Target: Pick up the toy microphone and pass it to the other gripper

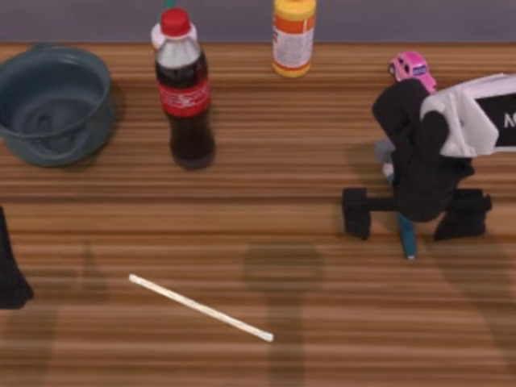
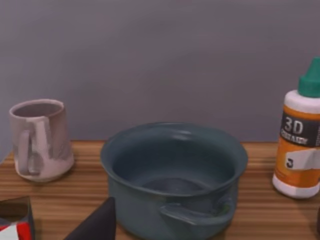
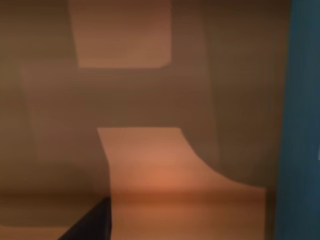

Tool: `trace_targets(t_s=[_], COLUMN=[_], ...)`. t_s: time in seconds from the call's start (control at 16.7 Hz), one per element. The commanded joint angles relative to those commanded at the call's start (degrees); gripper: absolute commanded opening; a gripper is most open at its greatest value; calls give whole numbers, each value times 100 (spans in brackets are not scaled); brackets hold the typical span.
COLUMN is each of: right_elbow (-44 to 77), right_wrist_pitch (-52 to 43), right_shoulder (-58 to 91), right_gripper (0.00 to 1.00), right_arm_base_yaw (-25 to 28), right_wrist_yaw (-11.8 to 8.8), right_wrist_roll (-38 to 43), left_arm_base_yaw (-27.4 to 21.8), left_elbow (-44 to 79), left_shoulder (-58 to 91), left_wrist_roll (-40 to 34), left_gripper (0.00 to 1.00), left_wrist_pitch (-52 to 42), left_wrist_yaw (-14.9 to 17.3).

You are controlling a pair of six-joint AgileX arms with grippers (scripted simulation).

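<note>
The right tool (image 1: pixel 415 214) hangs low over the counter (image 1: pixel 322 161), its two fingers (image 1: pixel 355 212) spread wide apart. The toy microphone (image 1: pixel 406 238) lies on the counter directly beneath it, between the fingers and touched by neither; its teal handle pokes out below the tool and its grey head shows just above. A pink toy car (image 1: pixel 412 68) sits beyond the tool. The left tool (image 1: pixel 11 274) is parked far off at the counter's left edge; whether its fingers are apart cannot be told.

Black right arm (image 1: pixel 419 161) w/ white casing, blk two-finger tool (image 1: pixel 415 214)
</note>
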Motion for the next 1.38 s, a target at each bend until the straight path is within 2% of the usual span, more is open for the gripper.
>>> trace_targets(t_s=[0.3,1.08,1.38], right_elbow=[-32,-32,-32], right_wrist_pitch=[77,77,77], right_shoulder=[66,66,66], right_gripper=[100,2,0], right_arm_base_yaw=[-2,-2,-2], right_wrist_yaw=[1,1,1], right_wrist_roll=[-1,-1,-1], left_arm_base_yaw=[0,0,0], left_elbow=[0,0,0], left_shoulder=[0,0,0], left_wrist_roll=[0,0,0], left_gripper=[100,100,100], left_wrist_pitch=[0,0,0], left_wrist_yaw=[0,0,0])
